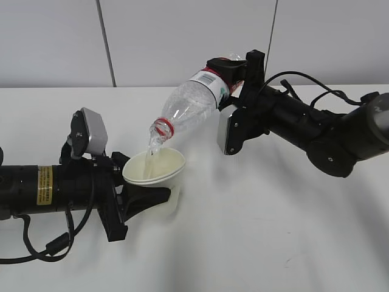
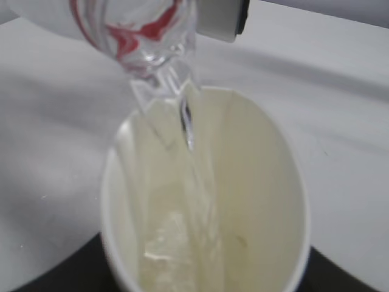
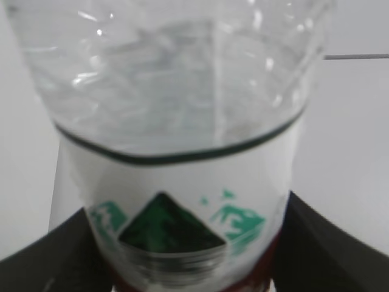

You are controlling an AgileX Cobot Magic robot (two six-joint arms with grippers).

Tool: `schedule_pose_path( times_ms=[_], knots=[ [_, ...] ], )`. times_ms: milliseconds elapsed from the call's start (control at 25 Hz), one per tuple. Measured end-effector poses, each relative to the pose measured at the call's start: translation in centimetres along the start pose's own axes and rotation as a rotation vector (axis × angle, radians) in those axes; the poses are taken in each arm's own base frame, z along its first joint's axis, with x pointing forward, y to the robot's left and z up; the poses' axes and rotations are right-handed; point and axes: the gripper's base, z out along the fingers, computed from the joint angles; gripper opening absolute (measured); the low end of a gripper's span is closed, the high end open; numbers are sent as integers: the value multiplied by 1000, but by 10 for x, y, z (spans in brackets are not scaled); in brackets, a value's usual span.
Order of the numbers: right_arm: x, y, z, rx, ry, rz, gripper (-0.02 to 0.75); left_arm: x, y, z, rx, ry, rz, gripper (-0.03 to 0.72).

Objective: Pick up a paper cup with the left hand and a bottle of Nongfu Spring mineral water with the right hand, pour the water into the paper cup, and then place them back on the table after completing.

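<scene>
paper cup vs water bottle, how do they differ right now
The paper cup is opaque white and stands nearly upright, mouth up; the bottle is clear plastic with a label, tipped mouth down over the cup. The cup is short and tapered; the bottle is longer. The cup takes in water; the bottle lets it out. Both are held off the table, each in a tool.

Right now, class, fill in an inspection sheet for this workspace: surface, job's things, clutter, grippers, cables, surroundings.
Surface: white table, faint scuffs.
Job's things: paper cup lifted and tilted; bottle tipped, neck over the cup's rim; water streaming into the cup.
Clutter: nothing seen.
Grippers: left gripper shut on the cup; right gripper shut on the bottle.
Cables: black cables by the left arm and over the right.
Surroundings: pale panelled wall.
</scene>
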Motion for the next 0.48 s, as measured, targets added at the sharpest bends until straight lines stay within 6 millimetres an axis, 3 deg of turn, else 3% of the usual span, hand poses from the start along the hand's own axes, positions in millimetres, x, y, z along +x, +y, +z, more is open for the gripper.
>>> schedule_pose_path(
  times_ms=[480],
  knots=[
    [0,0,0,5,-1,-4,478,0,0,0,-3,5,0,340]
  ],
)
